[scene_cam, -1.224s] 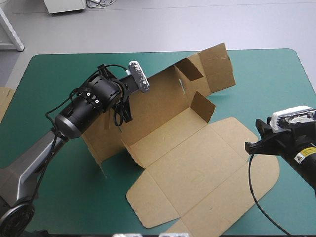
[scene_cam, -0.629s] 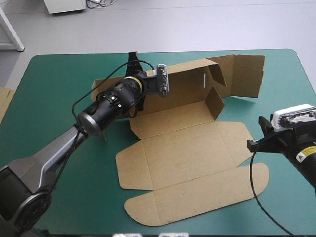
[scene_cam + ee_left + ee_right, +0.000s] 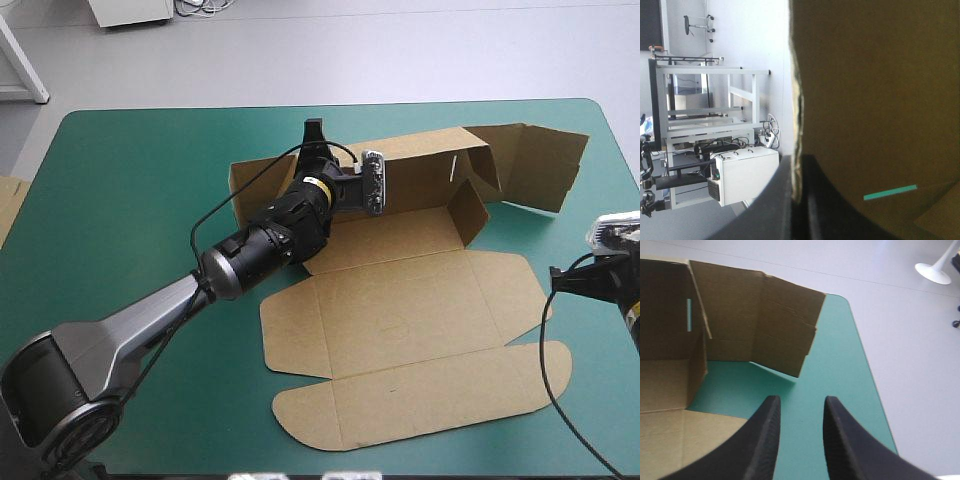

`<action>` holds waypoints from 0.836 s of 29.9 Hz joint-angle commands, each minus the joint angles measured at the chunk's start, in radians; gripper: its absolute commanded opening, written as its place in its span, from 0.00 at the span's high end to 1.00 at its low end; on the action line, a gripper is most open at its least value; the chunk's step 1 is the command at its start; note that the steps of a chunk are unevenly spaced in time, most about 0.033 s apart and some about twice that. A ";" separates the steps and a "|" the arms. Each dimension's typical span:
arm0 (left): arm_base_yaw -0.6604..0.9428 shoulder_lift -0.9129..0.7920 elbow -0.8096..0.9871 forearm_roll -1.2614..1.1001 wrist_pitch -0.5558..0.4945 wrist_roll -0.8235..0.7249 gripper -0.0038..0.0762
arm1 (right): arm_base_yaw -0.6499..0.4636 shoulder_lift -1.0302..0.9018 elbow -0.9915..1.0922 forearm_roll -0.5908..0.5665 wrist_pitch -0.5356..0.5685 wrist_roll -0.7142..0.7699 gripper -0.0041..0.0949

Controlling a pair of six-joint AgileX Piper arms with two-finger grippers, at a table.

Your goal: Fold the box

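Presently: table [image 3: 110, 210], teal-green cover. Box [image 3: 400, 330], brown, mid-table toward the right; base and lid panels flat, far wall raised. Left gripper [image 3: 796, 161], black fingers clamped on that far wall's top edge. Right gripper [image 3: 801, 401], fingers apart, over bare cover near the right edge.

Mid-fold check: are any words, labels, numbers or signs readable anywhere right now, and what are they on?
No text can be read.
The box: plain brown board, no print showing in any view.
A label on the right arm: too small and cut off to read.
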 commanded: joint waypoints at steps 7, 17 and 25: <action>-0.078 -0.027 -0.025 0.097 0.115 -0.156 0.96 | 0.001 0.014 -0.035 -0.225 -0.016 0.172 0.67; -0.092 0.000 0.004 0.173 0.058 -0.182 0.96 | 0.001 0.180 -0.054 -0.209 0.007 0.208 0.67; -0.083 0.000 0.104 0.263 -0.025 -0.209 0.96 | -0.133 0.222 -0.137 -0.177 -0.070 0.156 0.68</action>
